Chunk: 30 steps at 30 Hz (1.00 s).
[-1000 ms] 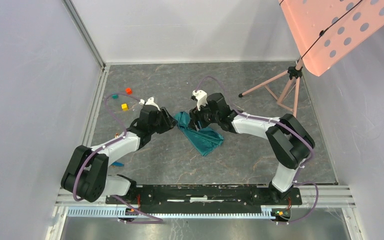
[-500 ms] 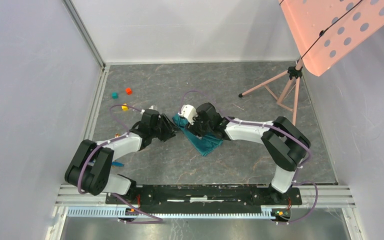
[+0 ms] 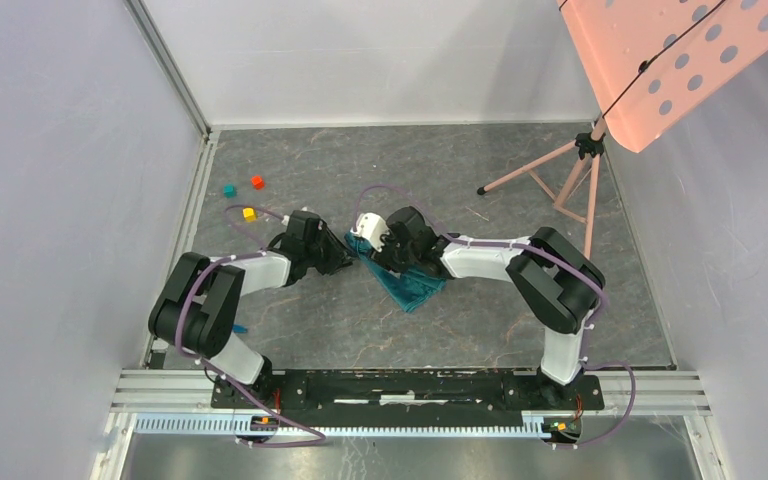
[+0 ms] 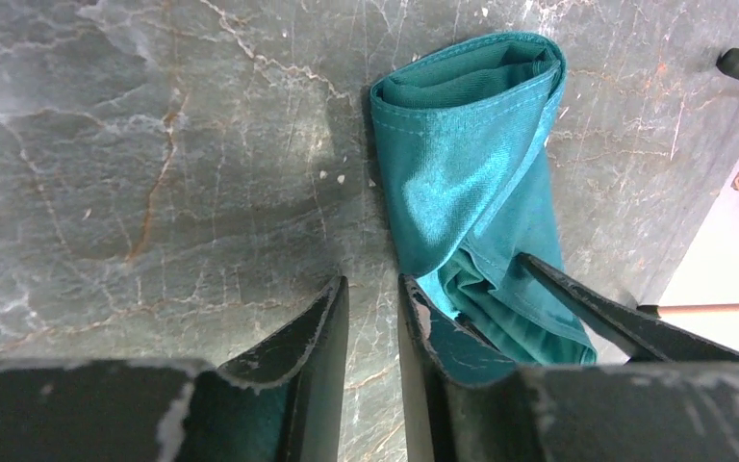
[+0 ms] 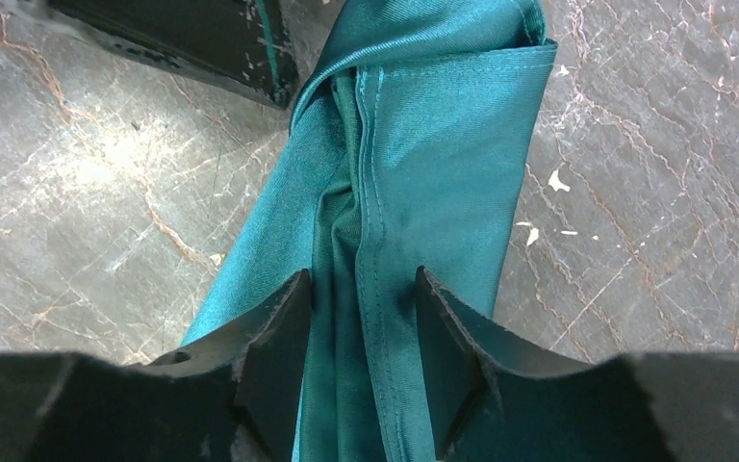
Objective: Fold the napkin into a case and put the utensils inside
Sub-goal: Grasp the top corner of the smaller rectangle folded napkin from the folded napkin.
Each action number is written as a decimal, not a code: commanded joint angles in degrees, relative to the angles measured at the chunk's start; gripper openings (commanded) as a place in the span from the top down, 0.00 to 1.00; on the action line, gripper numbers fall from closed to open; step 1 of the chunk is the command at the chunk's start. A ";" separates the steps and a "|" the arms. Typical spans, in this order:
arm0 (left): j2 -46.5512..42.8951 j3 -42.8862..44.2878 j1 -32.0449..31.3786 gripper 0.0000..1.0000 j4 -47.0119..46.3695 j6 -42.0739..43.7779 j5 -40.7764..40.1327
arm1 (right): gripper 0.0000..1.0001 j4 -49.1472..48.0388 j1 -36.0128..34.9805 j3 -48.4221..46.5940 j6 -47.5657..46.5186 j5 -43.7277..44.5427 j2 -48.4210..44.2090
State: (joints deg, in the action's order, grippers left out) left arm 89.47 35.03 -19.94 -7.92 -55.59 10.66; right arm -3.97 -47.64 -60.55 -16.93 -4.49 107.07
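**Two grippers meet over a folded teal napkin**

Well to the left of the left jaws, and beyond them, three tiny blocks sit on the grey marbled table. They are a teal cube, a red cube and a yellow cube, the yellow one closest to the arm.

The left gripper sits low over the table. Its jaws are open by only a narrow slit, and nothing but bare table shows between them.

The napkin lies just to the right of those jaws, with the right-hand jaw at the cloth's edge. The cloth is folded lengthwise into a long, narrow band several layers thick, with a stitched hem running along it. It stretches on past the jaw tips and finishes in a rounded, layered end.

The right gripper comes in from the opposite side and is set down over the same band. Its jaws stand apart, one on each side of the hem. The cloth between them lies flat and is not pinched.

Well to the right of the right jaws, and beyond them, a pink tripod stands on the table. A pink perforated panel fills the corner above it.
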 commanded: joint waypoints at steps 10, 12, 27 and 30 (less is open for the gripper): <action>3.08 -1.37 0.15 0.80 -6.87 -0.38 0.10 | 0.89 -3.12 -2.39 -4.65 2.82 2.62 2.56; 2.70 -2.25 0.08 0.81 -7.51 -0.57 0.03 | 0.96 -1.99 -2.55 -5.65 4.81 4.04 2.29; -2.42 -2.66 -0.42 0.71 -3.69 2.38 -1.40 | 0.98 -0.30 -2.71 -5.82 15.10 5.02 4.71; -5.96 0.69 -0.16 0.63 2.26 6.78 -3.91 | 0.80 -1.84 -2.64 -4.10 16.03 2.68 2.98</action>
State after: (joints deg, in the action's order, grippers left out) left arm 88.58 31.66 -20.12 -13.98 -55.13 10.41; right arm -3.33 -50.15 -65.69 -2.61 0.36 111.02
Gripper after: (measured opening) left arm 0.332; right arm 0.131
